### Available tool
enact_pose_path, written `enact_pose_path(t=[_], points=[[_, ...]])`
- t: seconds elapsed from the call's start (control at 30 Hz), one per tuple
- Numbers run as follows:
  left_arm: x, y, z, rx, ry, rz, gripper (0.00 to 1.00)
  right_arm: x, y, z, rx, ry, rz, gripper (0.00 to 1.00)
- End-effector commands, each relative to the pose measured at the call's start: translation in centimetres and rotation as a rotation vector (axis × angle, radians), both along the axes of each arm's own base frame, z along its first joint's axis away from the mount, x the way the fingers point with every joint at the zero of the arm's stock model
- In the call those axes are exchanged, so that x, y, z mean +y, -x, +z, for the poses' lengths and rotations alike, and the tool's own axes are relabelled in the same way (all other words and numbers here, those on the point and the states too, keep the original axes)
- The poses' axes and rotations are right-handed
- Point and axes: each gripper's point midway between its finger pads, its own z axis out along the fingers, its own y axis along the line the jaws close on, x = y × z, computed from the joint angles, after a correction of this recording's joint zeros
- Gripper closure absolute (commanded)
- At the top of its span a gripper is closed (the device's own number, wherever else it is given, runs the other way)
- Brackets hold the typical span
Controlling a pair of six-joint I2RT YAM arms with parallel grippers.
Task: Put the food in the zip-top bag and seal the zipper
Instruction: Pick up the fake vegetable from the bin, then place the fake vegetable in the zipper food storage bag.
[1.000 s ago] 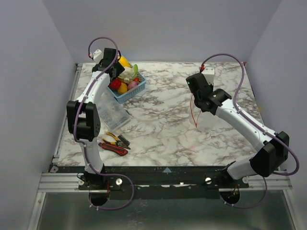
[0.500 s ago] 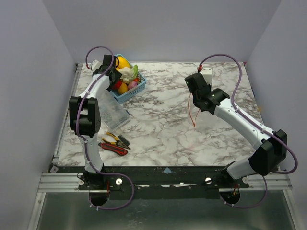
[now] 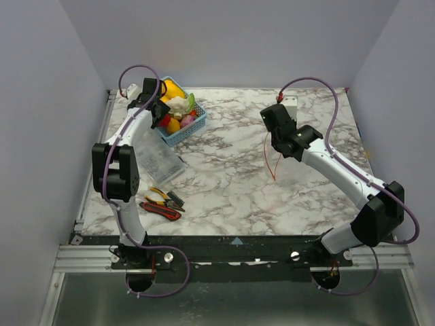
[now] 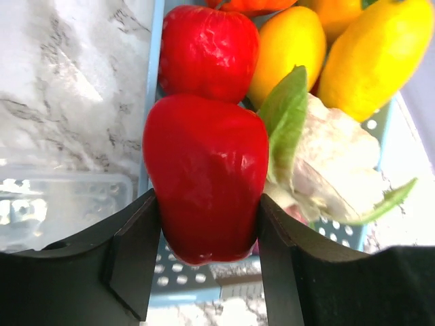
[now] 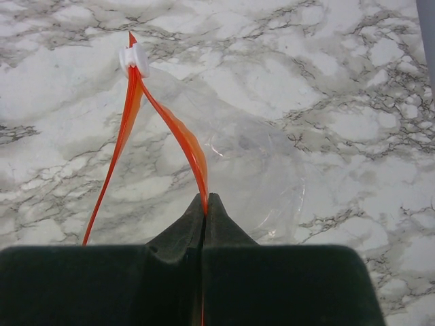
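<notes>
My left gripper point(image 4: 207, 199) is shut on a glossy red pepper point(image 4: 204, 170), held over the blue lattice basket point(image 4: 152, 102) at the far left point(image 3: 198, 126). Other food lies in the basket: a red fruit point(image 4: 207, 51), an orange-yellow fruit point(image 4: 289, 47), a yellow fruit point(image 4: 374, 51) and a white vegetable with green leaves point(image 4: 333, 163). My right gripper point(image 5: 206, 197) is shut on the orange-red zipper point(image 5: 178, 132) of the clear zip-top bag point(image 5: 262, 159) and holds it above the table right of centre. The strip point(image 3: 272, 157) hangs from it, with a white slider point(image 5: 134, 58) at its end.
A clear plastic box lies just in front of the basket. Yellow-handled pliers point(image 3: 163, 196) and a red-handled tool point(image 3: 160, 209) lie near the front left.
My left arm has shifted slightly down at the basket. My right gripper has moved a little towards the far left with the zipper strip in it.
</notes>
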Motion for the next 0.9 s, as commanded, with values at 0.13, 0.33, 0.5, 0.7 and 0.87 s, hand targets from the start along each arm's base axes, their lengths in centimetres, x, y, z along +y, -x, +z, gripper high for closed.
enact_pose_path(t=[0.13, 0.33, 0.5, 0.7, 0.87], points=[[-0.5, 5.4, 10.4, -0.171, -0.014, -0.146, 0.78, 0.9, -0.3, -0.4, 0.009, -0.023, 0.064, 1.0], [-7.7, 10.3, 14.1, -0.287, 0.125, -0.636, 0.98, 1.9, 0.4, 0.2, -0.007, -0.087, 0.137, 1.0], [-17.1, 19.2, 16.4, -0.44, 0.3, -1.077, 1.0, 3.6, 1.3, 0.3, -0.002, -0.196, 0.208, 0.99], [-24.7, 29.8, 18.5, -0.556, 0.463, -1.394, 1.0, 5.7, 2.1, 0.5, 0.011, -0.323, 0.264, 0.99], [-26.2, 32.7, 22.4, -0.709, 0.637, -1.459, 1.0, 7.0, 2.6, 0.4, 0.022, -0.395, 0.3, 0.99]])
